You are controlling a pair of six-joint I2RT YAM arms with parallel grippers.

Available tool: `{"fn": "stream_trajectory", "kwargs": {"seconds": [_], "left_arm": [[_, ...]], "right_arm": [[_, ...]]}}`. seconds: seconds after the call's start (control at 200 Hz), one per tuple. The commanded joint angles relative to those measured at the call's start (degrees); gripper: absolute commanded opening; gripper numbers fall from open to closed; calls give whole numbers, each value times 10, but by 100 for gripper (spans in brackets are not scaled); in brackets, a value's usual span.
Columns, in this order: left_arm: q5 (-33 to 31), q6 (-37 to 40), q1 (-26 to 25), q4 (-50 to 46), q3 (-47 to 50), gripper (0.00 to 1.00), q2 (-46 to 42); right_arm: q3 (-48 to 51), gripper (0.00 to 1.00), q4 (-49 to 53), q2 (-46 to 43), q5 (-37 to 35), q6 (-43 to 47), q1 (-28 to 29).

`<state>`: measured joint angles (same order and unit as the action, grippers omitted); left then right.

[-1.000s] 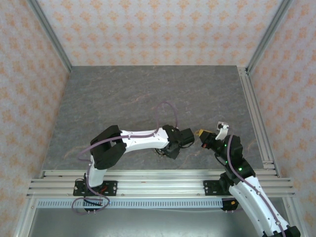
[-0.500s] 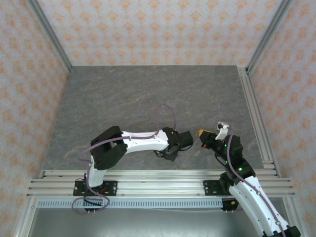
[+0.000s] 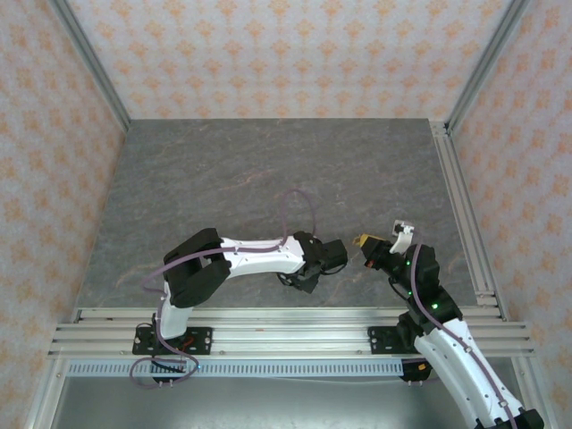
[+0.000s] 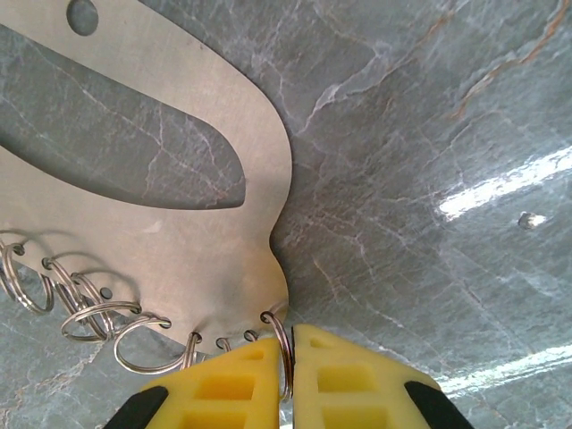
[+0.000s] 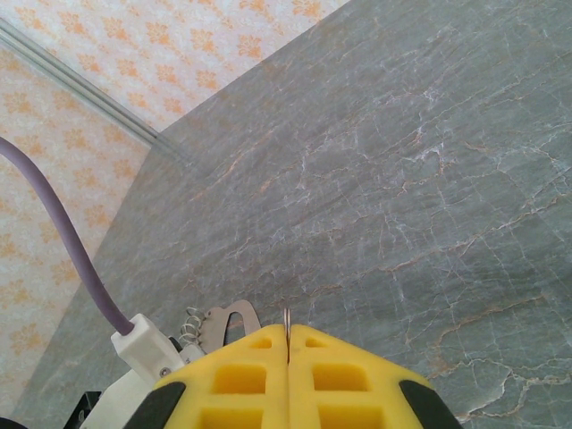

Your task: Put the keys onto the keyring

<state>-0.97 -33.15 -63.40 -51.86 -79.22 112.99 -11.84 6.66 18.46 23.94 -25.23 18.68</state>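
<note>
The keyring is a flat silvery metal plate (image 4: 179, 241) with an oval cut-out and several split rings along its lower edge. My left gripper (image 4: 288, 338) is shut on the rightmost split ring (image 4: 281, 332), which stands edge-on between the yellow fingers. My right gripper (image 5: 288, 332) is shut on the key (image 5: 287, 316). The key shows as a thin metal sliver seen edge-on, and its head is hidden. In the right wrist view the plate (image 5: 234, 315) and rings (image 5: 190, 324) lie just left of my fingertips. From above, the left gripper (image 3: 340, 250) and right gripper (image 3: 365, 242) nearly meet.
The grey marbled tabletop (image 3: 268, 179) stretches open behind both grippers. Patterned walls and metal frame rails (image 3: 465, 214) enclose it. A purple cable (image 3: 299, 207) loops over the left arm, and its white connector (image 5: 143, 344) sits near my right fingers.
The left gripper has drawn slightly back toward the near left, holding the ring. The right arm has not moved.
</note>
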Motion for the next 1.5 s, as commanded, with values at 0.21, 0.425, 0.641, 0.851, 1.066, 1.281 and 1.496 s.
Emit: {"fn": "stream_trajectory", "kwargs": {"seconds": [0.21, 0.425, 0.641, 0.851, 1.066, 1.281, 1.496], "left_arm": [[-50, -2, -5, -47, 3, 13, -20], [-42, 1, -8, -41, 2, 0, -22], [-4, 4, 22, -6, 33, 0, -89], [80, 21, 98, 78, 104, 0, -229], [196, 15, 165, 236, 186, 0, -370], [277, 9, 195, 358, 237, 0, -457], [318, -7, 195, 494, 288, 0, -519]], "right_arm": [[-15, 0, -19, -5, -2, 13, -1], [-18, 0, -8, -7, -1, 19, -2], [-19, 0, -8, -7, 10, 23, -2], [-27, 0, -69, 15, 102, 44, -2], [-32, 0, -245, 73, 275, 2, -1], [-33, 0, -460, 152, 346, -106, 23], [-67, 0, -484, 195, 360, -98, 76]]}}
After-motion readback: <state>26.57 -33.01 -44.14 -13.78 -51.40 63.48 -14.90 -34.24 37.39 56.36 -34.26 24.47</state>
